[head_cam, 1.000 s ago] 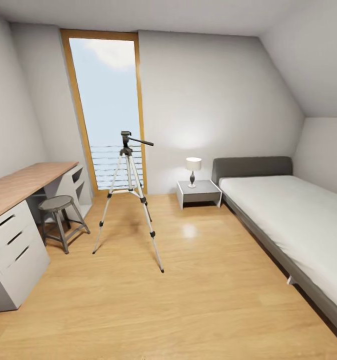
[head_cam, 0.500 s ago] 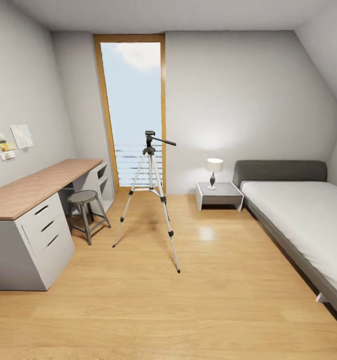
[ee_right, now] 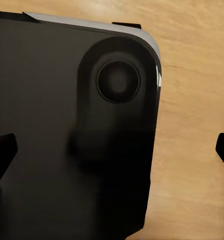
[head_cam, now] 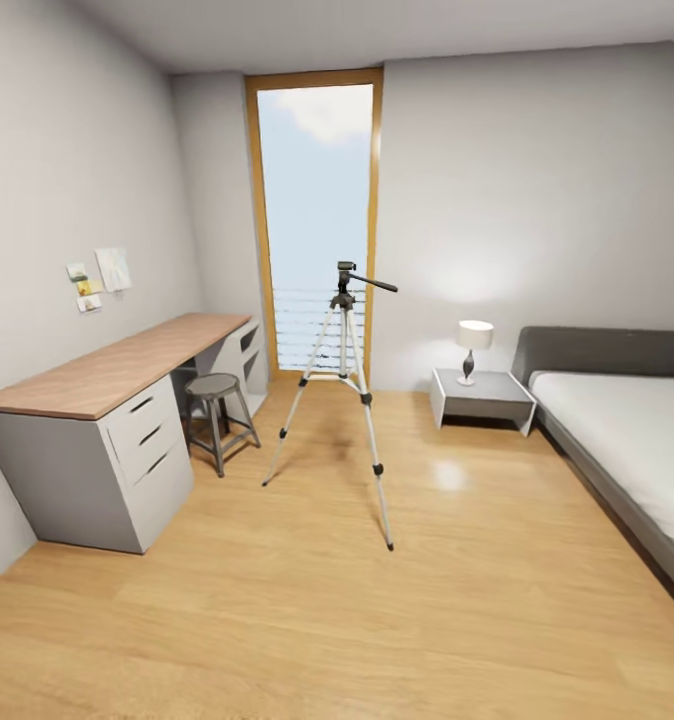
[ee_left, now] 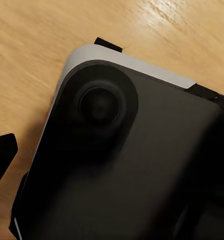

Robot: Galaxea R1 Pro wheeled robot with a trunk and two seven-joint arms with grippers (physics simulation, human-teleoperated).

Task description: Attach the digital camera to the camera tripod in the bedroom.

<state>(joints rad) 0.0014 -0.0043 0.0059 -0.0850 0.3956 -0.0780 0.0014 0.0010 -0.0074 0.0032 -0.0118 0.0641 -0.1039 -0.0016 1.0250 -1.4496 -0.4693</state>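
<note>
I am in the bedroom, looking across the wood floor (head_cam: 377,620). The tripod (head_cam: 345,400) stands upright on the floor, in front of the tall window (head_cam: 317,220), between the desk (head_cam: 117,365) with its stool (head_cam: 217,415) and the nightstand (head_cam: 482,395) with a lamp (head_cam: 472,345). The bed (head_cam: 627,430) lies along the right side. The tripod's pan head is bare, its side handle pointing toward the bed side. I cannot find the camera in these pictures.

Both wrist views look down on the robot's dark base with floor beyond. In the left wrist view one dark fingertip (ee_left: 2,155) shows at the picture's edge. In the right wrist view a fingertip (ee_right: 2,150) sits at each side edge with nothing between, so I judge the right gripper spread wide. The left gripper's state I cannot tell.

Judgement: this is a search-and-approach stage; the attachment is not yet begun. To do it well, I would locate the camera first, scanning the desk surface and other furniture before committing the base. When approaching the tripod, I would keep the base off the splayed legs, since a nudge could tip it.
</note>
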